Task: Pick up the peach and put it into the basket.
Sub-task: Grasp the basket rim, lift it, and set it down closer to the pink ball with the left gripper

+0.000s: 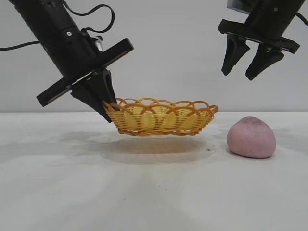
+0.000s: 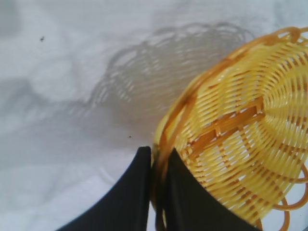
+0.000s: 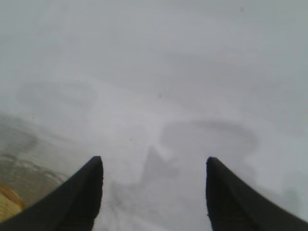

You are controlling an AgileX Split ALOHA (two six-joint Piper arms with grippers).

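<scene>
Wicker, exterior view: the yellow-orange basket (image 1: 161, 118) hangs clear of the white tabletop (image 1: 144, 192), its shadow lying under it; it tilts a little, the end by the left arm slightly higher.
Left hand, exterior view: the left hand (image 1: 107, 107) comes down at a slant and is clamped on the looped rim at the basket's left end, carrying it.
Peach, exterior view: the dull pink peach (image 1: 251, 137) sits on the tabletop just beside the basket's right end, apart from it, its broad side along the surface and its slight point upward.
Right hand, exterior view: the right hand (image 1: 249, 61) hovers well above the peach, though not straight over it, fingers apart and empty, aimed downward.
Key relation, judged: the peach lies below the right hand and on the far side of the basket from the left hand, so the right arm is the nearer one for the pick; the next move looks like the left hand setting the basket down.
Left wrist view: two black fingers (image 2: 130, 197) pinch the basket (image 2: 240, 139) rim between them; the woven floor is empty, and the basket's shadow falls on the tabletop (image 2: 57, 96) beyond.
Right wrist view: the right hand (image 3: 154, 192) shows both fingers spread with bare tabletop (image 3: 154, 72) between them; the peach is not seen here, only a sliver of the basket (image 3: 7, 204) at one corner.
</scene>
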